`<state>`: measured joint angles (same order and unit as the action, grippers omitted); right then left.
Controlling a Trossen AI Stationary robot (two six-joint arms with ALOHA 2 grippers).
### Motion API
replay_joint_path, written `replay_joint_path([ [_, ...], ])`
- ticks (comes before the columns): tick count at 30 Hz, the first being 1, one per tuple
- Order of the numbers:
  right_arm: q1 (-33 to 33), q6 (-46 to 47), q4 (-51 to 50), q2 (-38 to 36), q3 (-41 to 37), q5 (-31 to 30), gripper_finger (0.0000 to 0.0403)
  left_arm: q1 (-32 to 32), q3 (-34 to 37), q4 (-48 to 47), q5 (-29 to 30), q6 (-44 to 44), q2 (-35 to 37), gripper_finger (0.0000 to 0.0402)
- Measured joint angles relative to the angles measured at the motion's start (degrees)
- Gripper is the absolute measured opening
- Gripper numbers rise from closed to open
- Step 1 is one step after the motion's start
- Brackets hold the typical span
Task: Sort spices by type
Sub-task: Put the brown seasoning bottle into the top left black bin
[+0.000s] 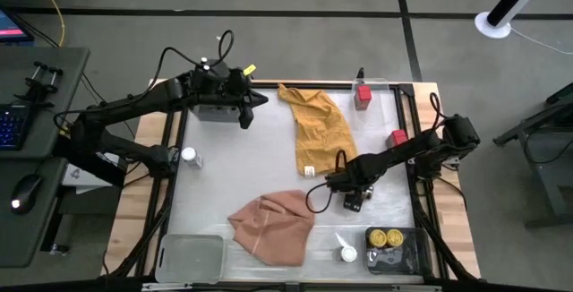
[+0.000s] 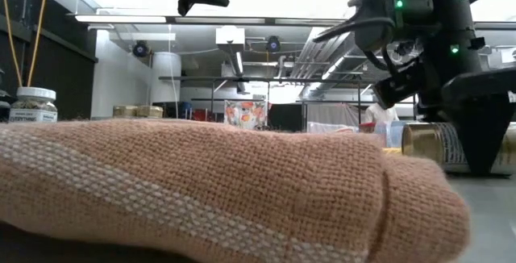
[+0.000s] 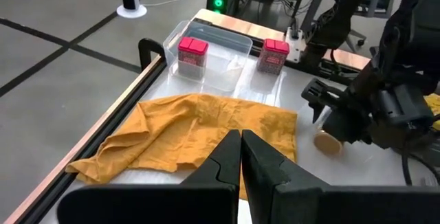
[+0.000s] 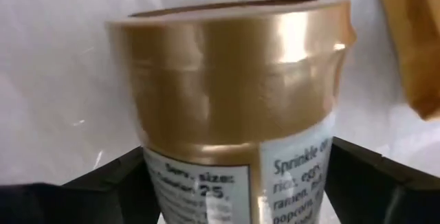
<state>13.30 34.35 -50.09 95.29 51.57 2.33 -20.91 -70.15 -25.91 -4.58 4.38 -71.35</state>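
Tabletop: two red tins (image 3: 193,51), two cloths (image 1: 318,126)

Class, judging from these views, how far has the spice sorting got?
Done: two yellow-lidded jars share the dark tray; one red tin sits in the clear tray. In hand: the right end effector, open, straddles a tan-lidded jar. Left: the other red tin and two separated white-lidded jars. The left end effector hovers shut.
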Motion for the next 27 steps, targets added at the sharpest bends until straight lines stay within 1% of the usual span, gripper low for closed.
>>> replay_joint_path([
  [2, -0.1, -0.2, -0.2, 0.0, 0.8, -2.0, 0.0307, 0.3, 0.0, 0.1, 0.0, 0.0, 0.0, 0.0000],
  [5, -0.9, -3.0, -0.2, -0.1, 4.5, -5.1, 0.0274, 1.0, 0.0, 2.1, -1.1, -0.1, 0.2, 0.0000],
  [9, -2.8, -9.3, -0.7, -0.1, 11.9, -8.7, 0.0274, 2.7, 0.0, 9.7, -3.4, -2.3, 0.4, 0.0001],
  [12, -4.9, -13.6, -1.4, -0.1, 17.3, -12.1, 0.0274, 4.0, 0.0, 11.7, -3.8, -6.0, 0.4, 0.0020],
  [15, -7.1, -16.8, -2.7, -0.2, 22.2, -14.7, 0.0274, 4.3, -0.2, 10.9, -3.9, -8.2, 0.4, 0.0062],
  [19, -9.4, -21.0, -4.0, -0.2, 28.7, -16.6, 0.0277, 4.2, -3.2, 5.3, -3.9, -11.7, 0.4, 0.0147],
  [23, -11.2, -25.7, -4.0, -0.2, 35.3, -16.8, 0.0277, 4.5, -7.3, -1.9, -3.9, -14.8, 0.4, 0.0237],
  [25, -12.0, -27.7, -3.9, -0.2, 38.5, -17.1, 0.0277, 5.2, -9.4, -4.7, -3.8, -16.7, 0.4, 0.0274],
  [27, -12.8, -29.2, -3.8, -0.2, 41.5, -17.5, 0.0277, 6.4, -10.7, -6.5, -3.8, -17.5, 0.4, 0.0302],
])
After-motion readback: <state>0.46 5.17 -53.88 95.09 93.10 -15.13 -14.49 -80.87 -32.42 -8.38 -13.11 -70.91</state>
